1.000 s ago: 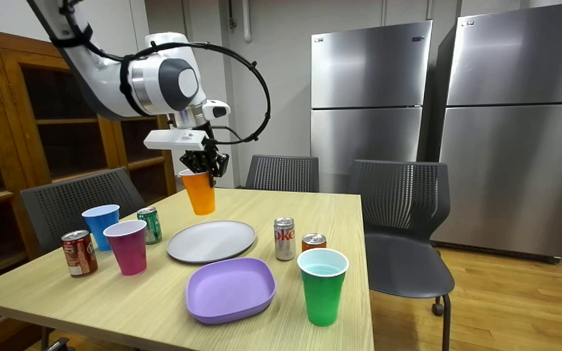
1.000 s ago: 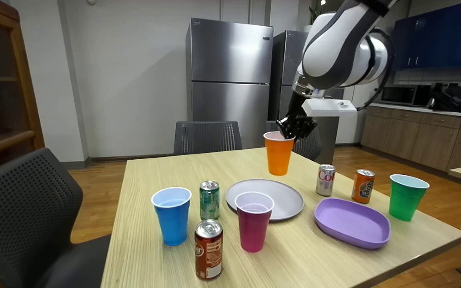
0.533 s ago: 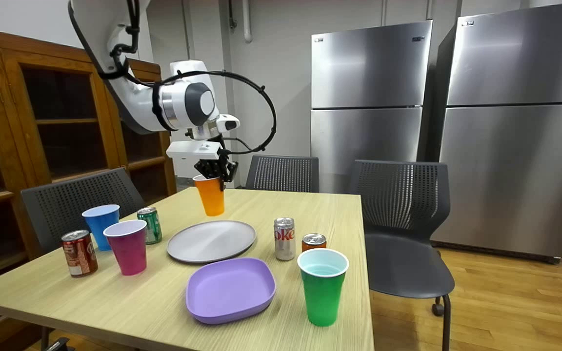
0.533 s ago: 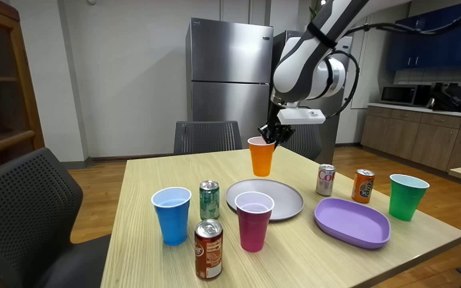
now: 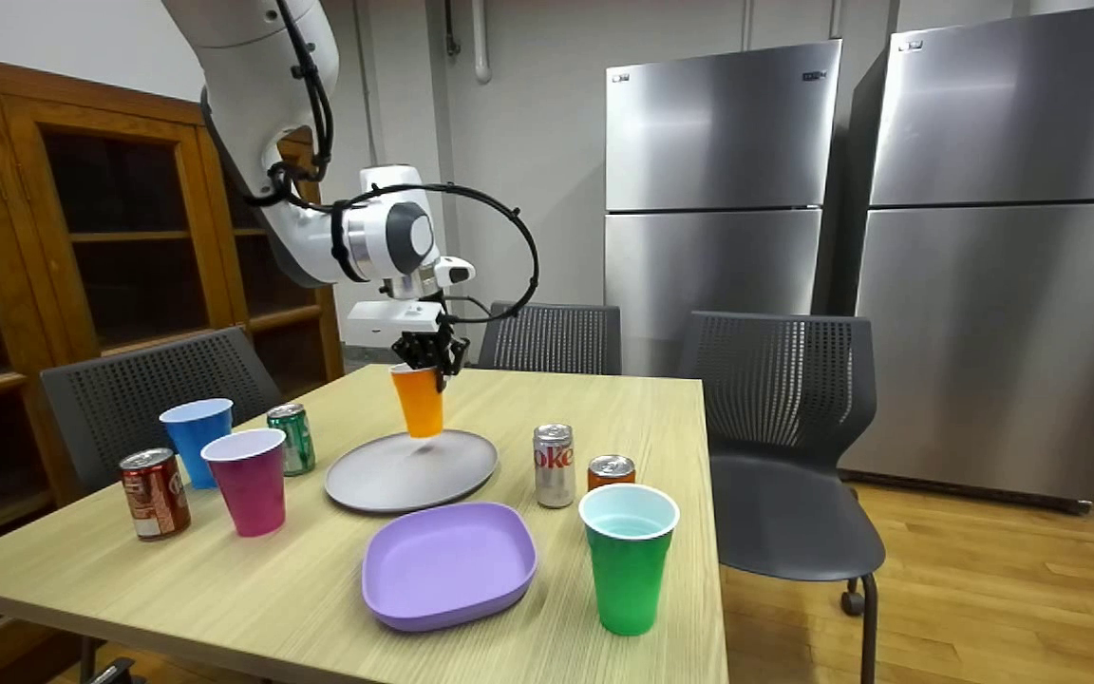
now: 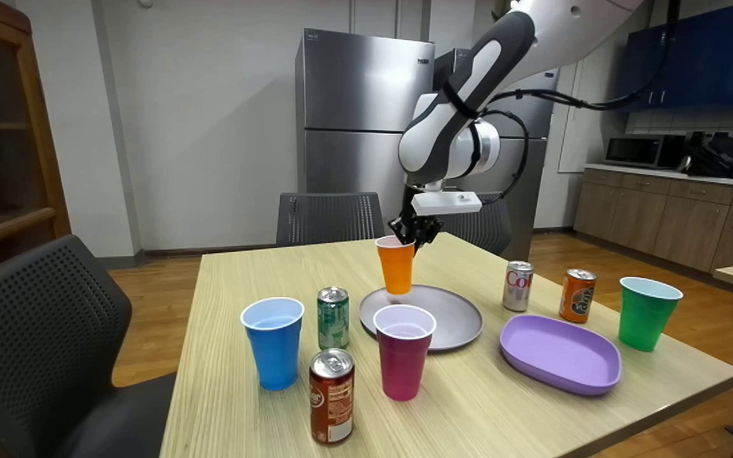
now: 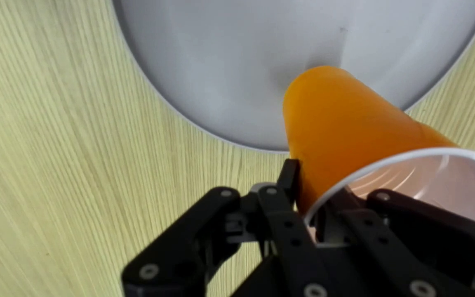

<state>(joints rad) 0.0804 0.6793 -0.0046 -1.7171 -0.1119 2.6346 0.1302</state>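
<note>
Wrist view: a black claw is closed almost all the way, pinching the wall of an orange cup at its white rim, one finger inside the cup and one outside. The orange cup leans a little, mouth upward, with its base over a round grey plate; whether the base touches the plate is hard to tell. In both exterior views, the plate lies flat on a pale wooden table. In an exterior view, a blue cup and a green can stand to the left of the plate. A magenta cup stands in front of the plate, and a dark red can sits nearest the viewer. To the right of the plate are a silver can and an orange can, with a shallow purple dish in front of them and a green cup near the table's right edge. Grey chairs stand around the table, and two steel fridges rise behind it.
</note>
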